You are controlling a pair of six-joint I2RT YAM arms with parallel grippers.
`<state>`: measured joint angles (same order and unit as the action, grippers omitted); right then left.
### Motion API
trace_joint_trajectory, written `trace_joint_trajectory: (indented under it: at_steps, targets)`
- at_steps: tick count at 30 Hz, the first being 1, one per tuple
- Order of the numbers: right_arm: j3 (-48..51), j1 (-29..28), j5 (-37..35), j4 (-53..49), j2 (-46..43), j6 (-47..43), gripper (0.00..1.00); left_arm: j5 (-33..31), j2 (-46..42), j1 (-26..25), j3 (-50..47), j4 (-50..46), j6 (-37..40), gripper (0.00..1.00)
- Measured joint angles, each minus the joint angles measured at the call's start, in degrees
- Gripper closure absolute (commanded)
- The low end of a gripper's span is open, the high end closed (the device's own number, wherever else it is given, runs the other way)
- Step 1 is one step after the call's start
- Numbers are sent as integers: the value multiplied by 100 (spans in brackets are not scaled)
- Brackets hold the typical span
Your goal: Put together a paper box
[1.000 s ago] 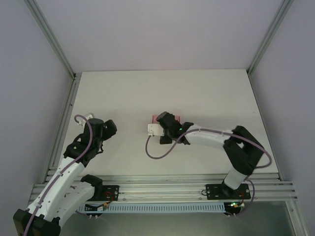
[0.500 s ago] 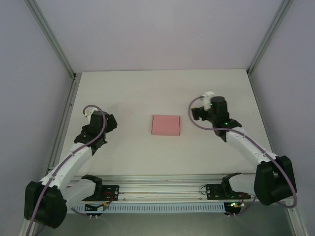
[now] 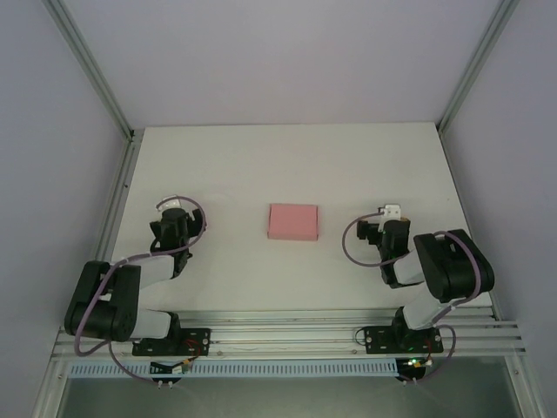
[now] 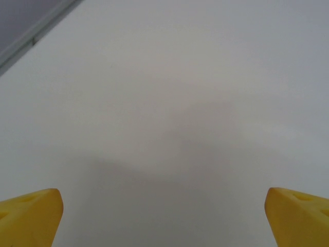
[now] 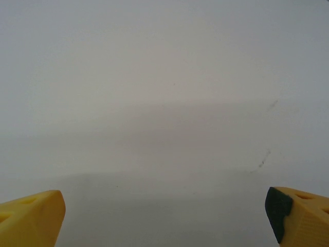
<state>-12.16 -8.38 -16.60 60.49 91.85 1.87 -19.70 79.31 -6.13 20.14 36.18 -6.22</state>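
Lying flat, one pink paper box (image 3: 293,222) between two splayed, empty grippers: left gripper (image 4: 164,218) and right gripper (image 5: 164,218).

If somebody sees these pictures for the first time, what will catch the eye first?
The pink paper box stands out first: a flat rectangle lying alone at the middle of the white table. The left gripper and the right gripper sit apart from it on either side, touching nothing. In the wrist views their yellow fingers are spread wide over bare table.
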Motion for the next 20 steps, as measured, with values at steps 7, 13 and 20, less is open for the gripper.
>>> trace_joint_trajectory:
  at_steps: [7,13,20]
  targets:
    - [-999,723,577,-468,-295,538,0,516,1213,197,-87,1471,267,0]
    - [-990,717,800,-664,-295,654,0,605,1211,205,42,1652,308,0]
    - [-990,717,986,-793,-295,651,0,645,1211,205,44,1652,310,0]
